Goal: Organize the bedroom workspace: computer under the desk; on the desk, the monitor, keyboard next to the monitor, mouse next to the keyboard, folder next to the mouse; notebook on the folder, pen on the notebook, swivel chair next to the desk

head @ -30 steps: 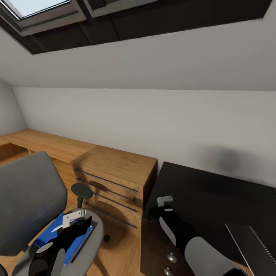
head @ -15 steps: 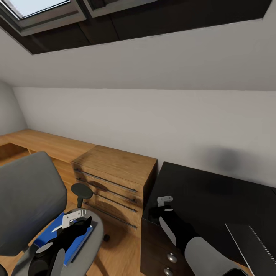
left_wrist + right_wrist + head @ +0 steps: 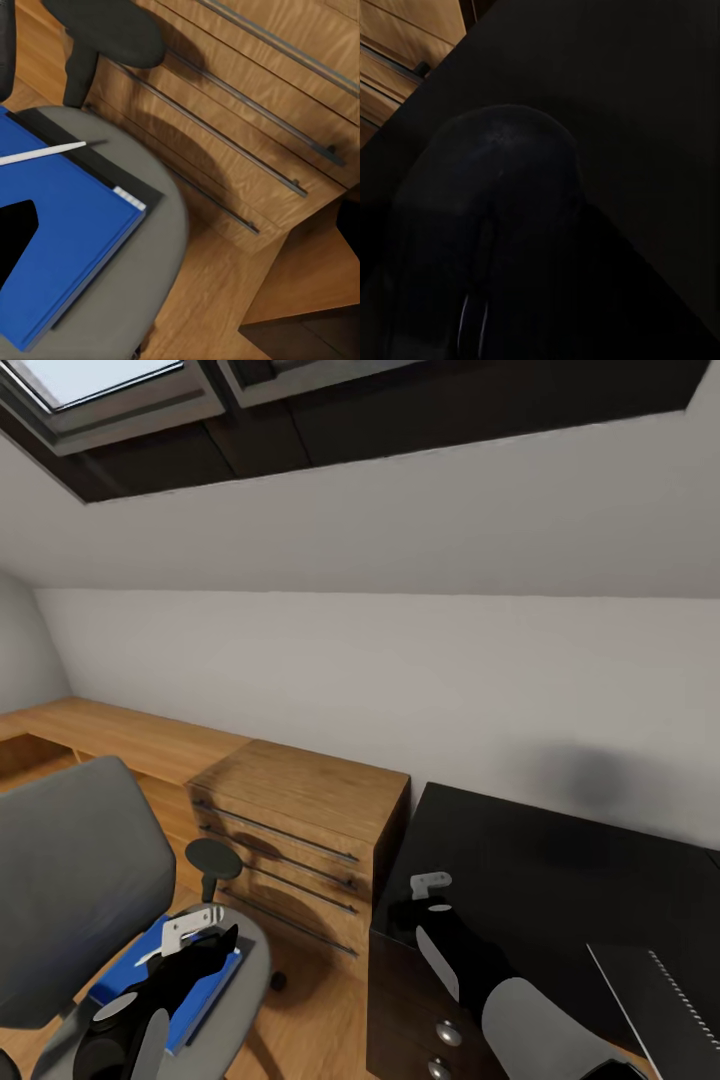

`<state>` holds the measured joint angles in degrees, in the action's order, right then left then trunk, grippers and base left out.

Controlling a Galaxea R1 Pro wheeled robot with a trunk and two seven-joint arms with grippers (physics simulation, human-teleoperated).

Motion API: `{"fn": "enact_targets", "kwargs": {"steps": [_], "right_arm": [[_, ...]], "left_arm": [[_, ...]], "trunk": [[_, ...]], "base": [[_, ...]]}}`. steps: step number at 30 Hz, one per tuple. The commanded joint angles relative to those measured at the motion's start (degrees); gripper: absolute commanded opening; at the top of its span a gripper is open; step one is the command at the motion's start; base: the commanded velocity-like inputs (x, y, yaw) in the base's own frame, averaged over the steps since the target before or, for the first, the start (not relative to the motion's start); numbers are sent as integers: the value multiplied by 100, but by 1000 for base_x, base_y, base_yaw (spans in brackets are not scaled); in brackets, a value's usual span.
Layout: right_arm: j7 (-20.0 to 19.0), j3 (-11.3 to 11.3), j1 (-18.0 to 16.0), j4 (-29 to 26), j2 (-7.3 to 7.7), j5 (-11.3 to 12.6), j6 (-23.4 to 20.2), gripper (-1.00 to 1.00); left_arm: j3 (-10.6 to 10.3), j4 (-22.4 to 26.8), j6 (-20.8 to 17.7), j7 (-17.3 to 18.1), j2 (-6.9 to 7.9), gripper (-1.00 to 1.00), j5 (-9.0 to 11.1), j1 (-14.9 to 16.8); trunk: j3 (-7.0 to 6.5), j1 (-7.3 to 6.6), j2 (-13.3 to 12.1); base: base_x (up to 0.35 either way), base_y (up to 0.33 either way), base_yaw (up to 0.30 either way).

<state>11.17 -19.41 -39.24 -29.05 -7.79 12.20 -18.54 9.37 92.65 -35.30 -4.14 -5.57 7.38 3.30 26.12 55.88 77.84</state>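
The folder (image 3: pixel 64 255) lies flat on the swivel chair (image 3: pixel 70 880) seat, one corner pointed toward the wooden cabinet (image 3: pixel 300 830). The pen (image 3: pixel 41 152) rests across it. The left gripper (image 3: pixel 205 945) hangs above the folder; its grip cannot be told. The mouse (image 3: pixel 487 240) is seen close up on the desk (image 3: pixel 560 870) from the right wrist; whether the right gripper (image 3: pixel 415 910) holds it cannot be told

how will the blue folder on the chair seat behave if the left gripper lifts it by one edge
The folder looks thick and stiff, so it should hold its shape. The pen lying across it would probably roll off. The swivel chair is wheeled, so pushing may shift it.
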Motion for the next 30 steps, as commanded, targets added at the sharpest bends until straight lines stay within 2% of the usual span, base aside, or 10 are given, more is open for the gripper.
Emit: {"fn": "enact_targets", "kwargs": {"steps": [1,9,13,22,25,26,30], "right_arm": [[60,-43,-4,-11,6,81,-20,-100],[81,-28,-4,-142,17,74,-17,-100],[93,-13,1,-652,44,86,-59,-100],[123,8,7,-1013,63,103,-151,-100],[134,17,22,-1389,92,108,-373,-100],[156,31,48,-1735,162,127,-512,-100],[175,85,222,-2263,272,279,-759,-100]], "left_arm": [[3,7,-29,-43,-3,100,62,4],[-34,7,-21,-51,-5,100,59,4],[-27,7,-21,-51,-4,100,58,4],[-31,7,-22,-51,-6,100,53,4],[-36,7,-21,-51,-6,100,53,4],[-39,7,-25,-51,-6,100,53,4],[-52,7,-28,-51,-6,100,46,4]], "trunk": [[-12,-23,-38],[-156,-198,-359],[-227,-286,-519],[-389,-484,-880],[-443,-550,-1000],[-461,-572,-1040],[-533,-660,-1201]], "base": [[0,0,0],[-19,0,0],[-270,0,0],[-333,0,0],[-341,-12,0],[-341,-92,0],[-330,-145,0]]}}
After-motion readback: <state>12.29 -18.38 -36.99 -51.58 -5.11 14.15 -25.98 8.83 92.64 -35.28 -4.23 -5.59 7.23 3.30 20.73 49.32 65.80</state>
